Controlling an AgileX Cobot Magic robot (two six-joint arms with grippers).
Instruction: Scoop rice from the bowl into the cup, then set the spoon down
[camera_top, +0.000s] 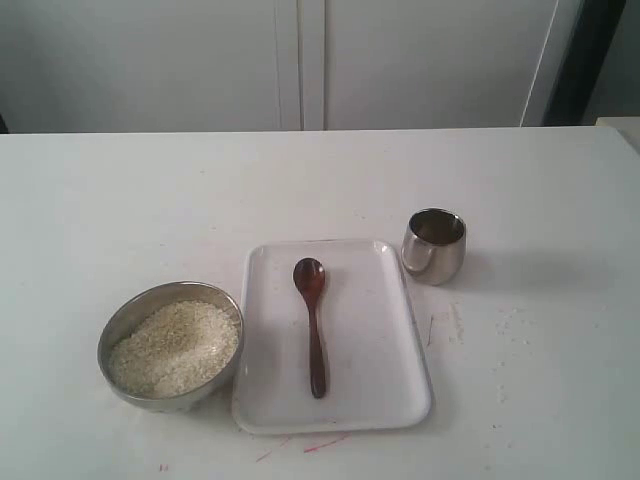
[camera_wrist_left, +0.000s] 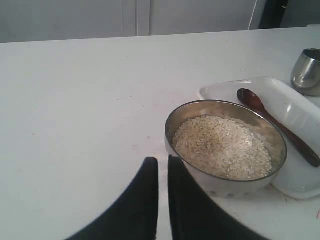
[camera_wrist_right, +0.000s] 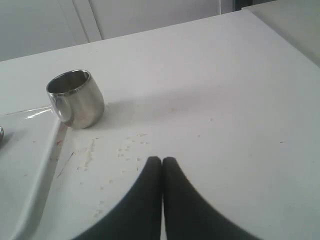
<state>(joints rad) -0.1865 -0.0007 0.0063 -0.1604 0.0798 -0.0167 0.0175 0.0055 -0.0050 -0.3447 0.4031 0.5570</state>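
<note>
Two grippers are shown, each in its own wrist view. The left gripper (camera_wrist_left: 162, 162) has its dark fingers (camera_wrist_left: 145, 200) drawn close, leaving only a slim slit between them, and it grips nothing. It is positioned over the bare white surface (camera_top: 150, 200), just short of the bowl (camera_top: 132, 312). The right gripper (camera_wrist_right: 161, 161) has its fingers pressed tip to tip and likewise grips nothing. It is positioned over the surface, near the cup (camera_top: 434, 245) but apart from it.

In the exterior view the bowl stands at the lower left of the frame, right against the left edge of the white tray (camera_top: 370, 340); contact between the two cannot be confirmed. The rice (camera_top: 175, 345) lies inside the bowl, its level below the rim.

The tray is rectangular with rounded corners and occupies the lower centre of the frame. The spoon (camera_top: 314, 340) lies flat in the tray, slightly left of its middle, with the oval head toward the top of the frame and the handle toward the bottom.

The cup stands upright on the surface just off the tray's upper right corner, not touching it. Its inside is dark, and any contents cannot be made out.

Small pale specks (camera_top: 505, 325) lie on the surface right of the tray. Faint pink marks (camera_top: 325, 443) show just below the tray's lower edge.
</note>
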